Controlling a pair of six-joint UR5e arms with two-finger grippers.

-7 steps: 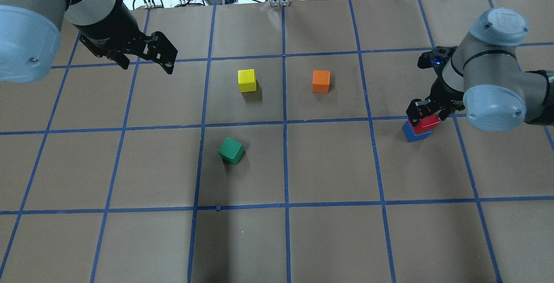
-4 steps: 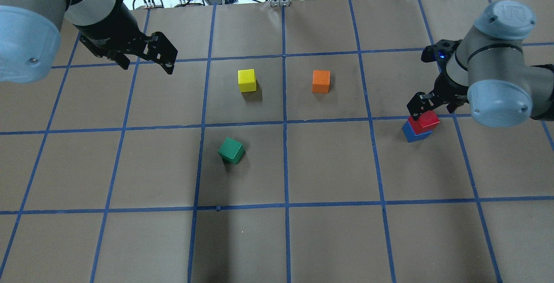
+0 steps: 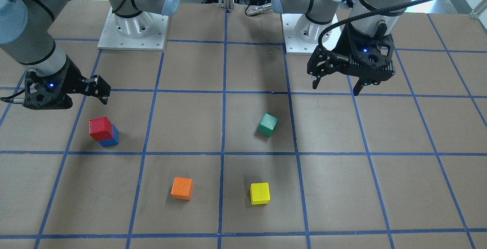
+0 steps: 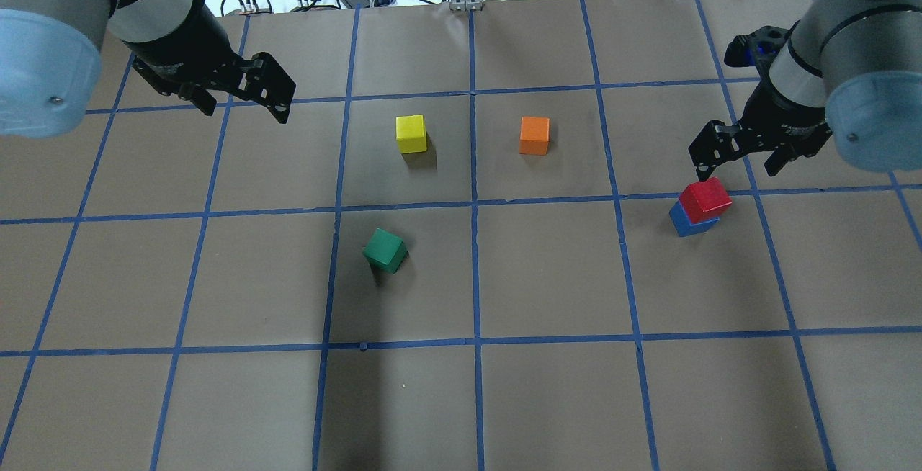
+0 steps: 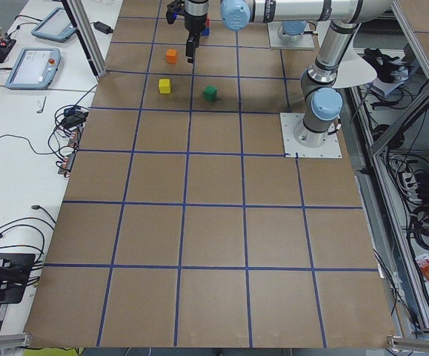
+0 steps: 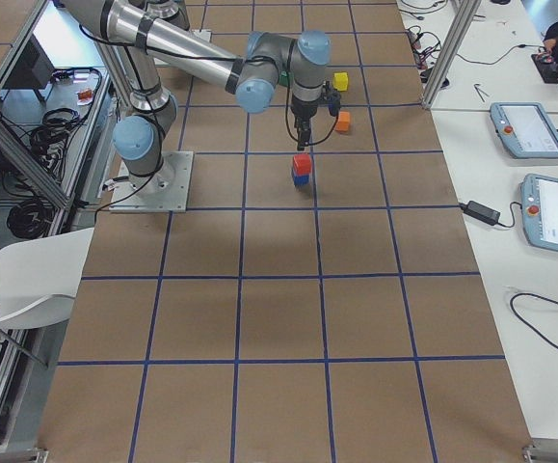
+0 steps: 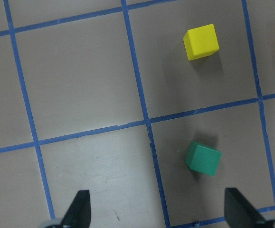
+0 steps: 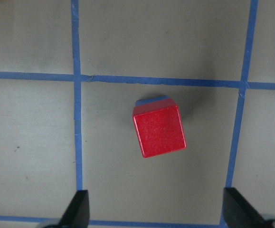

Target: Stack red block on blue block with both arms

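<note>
Stack looks done: red block (image 4: 705, 199) sits slightly skewed on blue block (image 4: 690, 225), below right gripper (image 4: 738, 161), whose jaws are spread and empty, so the block rests unaided. Left gripper (image 4: 243, 107), likewise spread, hangs idle over the counter (image 4: 547, 276), well apart from the stack.

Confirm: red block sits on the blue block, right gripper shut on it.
Not shut: the right gripper is open, clear of the red block, as the overhead exterior view shows. The block does sit on the blue block.

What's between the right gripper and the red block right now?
Nothing: the open right gripper hangs above the red block with an empty gap, seen in the overhead view.
</note>
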